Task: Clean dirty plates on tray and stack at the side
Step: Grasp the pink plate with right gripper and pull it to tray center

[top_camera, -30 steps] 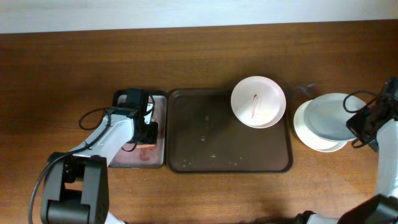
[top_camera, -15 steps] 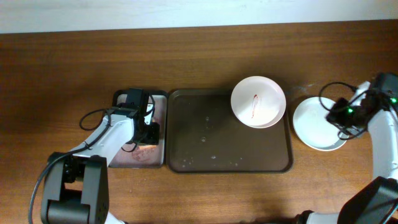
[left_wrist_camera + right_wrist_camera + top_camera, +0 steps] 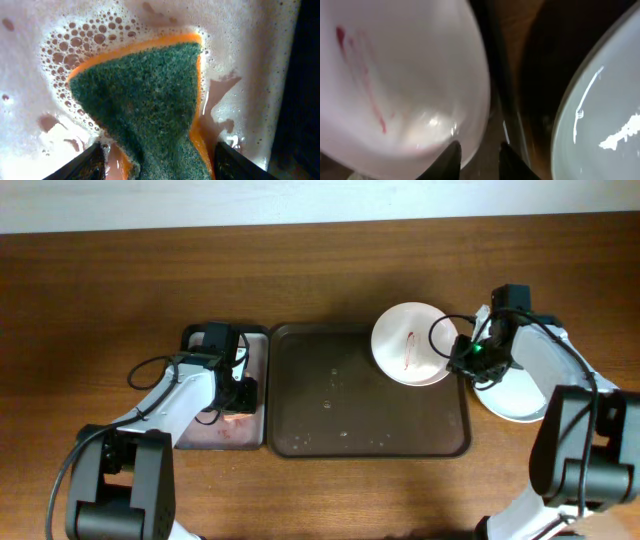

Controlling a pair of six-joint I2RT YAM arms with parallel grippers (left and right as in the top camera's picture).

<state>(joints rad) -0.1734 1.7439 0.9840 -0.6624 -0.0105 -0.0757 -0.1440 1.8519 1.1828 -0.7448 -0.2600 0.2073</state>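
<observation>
Tray rim [image 3: 493,65] stands between smeared plate [image 3: 395,75] and side stack [image 3: 600,125].

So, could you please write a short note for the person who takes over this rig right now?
Left end effector: part open around the green-and-orange sponge, in the foamy small pinkish-bottomed tray.
Right end effector: open, fingers either side of the rim of the pinkish-white round plate, not gripping.
That plate lies at the right end of the large dark brown tray, its red smear unwiped.
Done: pale stacked plates on the wooden tabletop right of the tray; the arm hides their count.
Left: wipe this plate, stack it there.
</observation>
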